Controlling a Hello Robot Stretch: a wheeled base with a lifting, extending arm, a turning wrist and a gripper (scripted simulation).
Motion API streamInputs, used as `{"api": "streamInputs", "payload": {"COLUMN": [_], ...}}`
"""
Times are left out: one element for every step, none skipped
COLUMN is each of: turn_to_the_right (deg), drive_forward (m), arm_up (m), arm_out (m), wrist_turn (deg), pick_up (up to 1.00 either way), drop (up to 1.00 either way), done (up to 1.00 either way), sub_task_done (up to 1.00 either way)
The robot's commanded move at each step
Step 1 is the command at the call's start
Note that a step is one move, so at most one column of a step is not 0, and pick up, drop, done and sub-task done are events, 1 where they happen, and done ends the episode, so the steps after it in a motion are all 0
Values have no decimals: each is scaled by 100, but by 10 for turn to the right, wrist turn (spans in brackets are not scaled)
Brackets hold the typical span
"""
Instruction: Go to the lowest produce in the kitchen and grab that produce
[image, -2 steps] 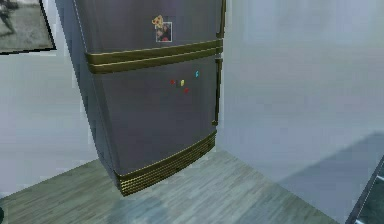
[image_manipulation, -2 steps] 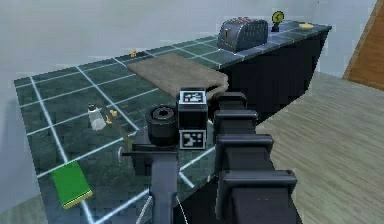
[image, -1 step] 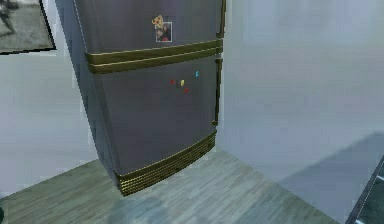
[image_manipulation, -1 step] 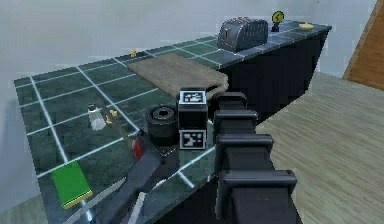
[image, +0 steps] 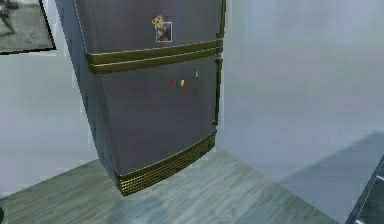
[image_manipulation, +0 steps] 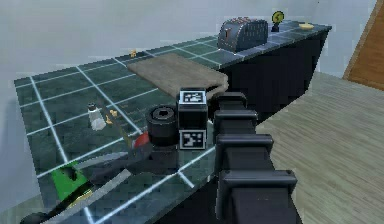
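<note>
My arm's dark bar (image_manipulation: 245, 170) rises over a dark green tiled counter (image_manipulation: 60, 95) in the arm side view. Two white marked squares (image_manipulation: 191, 120) stand at its far end. Left of them is the gripper's dark body, and my gripper (image_manipulation: 92, 175) has thin fingers reaching down-left across the countertop. A small bright green thing (image_manipulation: 68, 183) lies on the counter at the fingers' end; its shape is too unclear to name. I cannot tell whether the gripper holds anything.
A tall grey fridge (image: 150, 90) with gold trim stands close ahead on grey wood floor; a framed picture (image: 22, 25) hangs left of it. On the counter lie a brown board (image_manipulation: 175, 70), a small shaker (image_manipulation: 97, 118), a toaster (image_manipulation: 242, 33) and a yellow round thing (image_manipulation: 277, 17).
</note>
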Motion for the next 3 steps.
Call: {"api": "streamInputs", "payload": {"turn_to_the_right": [0, 0, 0], "drive_forward": [0, 0, 0], "arm_up": [0, 0, -10], "arm_out": [0, 0, 0], "wrist_turn": [450, 210, 0], "pick_up": [0, 0, 0], "drop": [0, 0, 0], "done": [0, 0, 0], "sub_task_done": [0, 0, 0]}}
